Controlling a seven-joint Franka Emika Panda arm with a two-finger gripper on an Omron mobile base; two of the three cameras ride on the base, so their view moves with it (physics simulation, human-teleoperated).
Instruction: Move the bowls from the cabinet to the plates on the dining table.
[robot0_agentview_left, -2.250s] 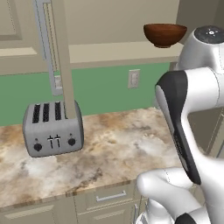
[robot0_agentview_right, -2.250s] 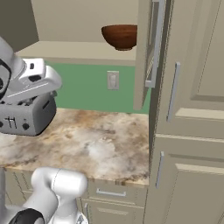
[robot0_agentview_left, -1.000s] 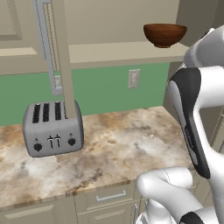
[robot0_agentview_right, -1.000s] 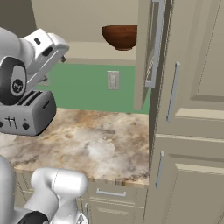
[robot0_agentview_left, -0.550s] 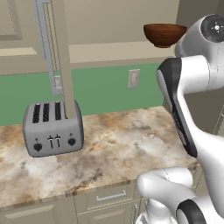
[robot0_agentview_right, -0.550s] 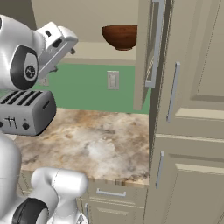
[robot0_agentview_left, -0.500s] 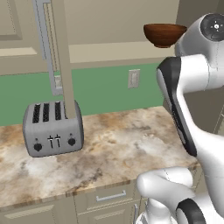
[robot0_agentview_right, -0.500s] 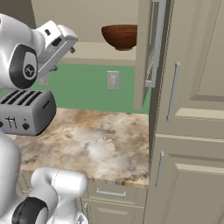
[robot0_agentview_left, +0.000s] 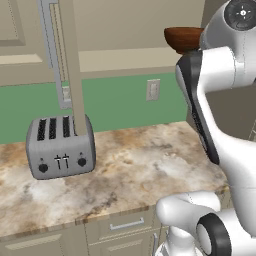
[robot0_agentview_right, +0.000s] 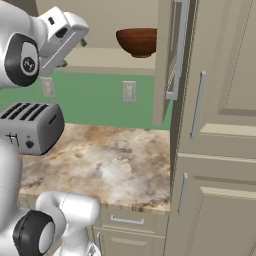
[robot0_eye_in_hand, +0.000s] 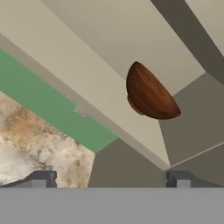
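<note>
A glossy reddish-brown bowl (robot0_agentview_right: 137, 41) stands upright on the shelf (robot0_agentview_right: 112, 61) of the open beige wall cabinet; its door (robot0_agentview_right: 167, 60) with a silver bar handle hangs open to the right. In the left base view my arm covers the right part of the bowl (robot0_agentview_left: 181, 38). My hand (robot0_agentview_right: 70, 31) is raised to shelf height, left of the bowl and apart from it. The hand view rolls the scene: the bowl (robot0_eye_in_hand: 151, 94) lies ahead, above my gripper (robot0_eye_in_hand: 110, 179), whose fingertips (robot0_eye_in_hand: 40, 178) stand wide apart with nothing between them.
A silver toaster (robot0_agentview_left: 60, 147) sits on the stone worktop (robot0_agentview_left: 145, 165) below the cabinet, with drawers under it. The other open door (robot0_agentview_left: 70, 65) hangs edge-on above the toaster. A wall outlet (robot0_agentview_right: 129, 91) is on the green backsplash. A tall beige unit (robot0_agentview_right: 220, 125) closes the right side.
My arm has swung upward and the hand has risen from toaster height to shelf height, nearer the bowl. The bowl, doors and toaster have not moved.
</note>
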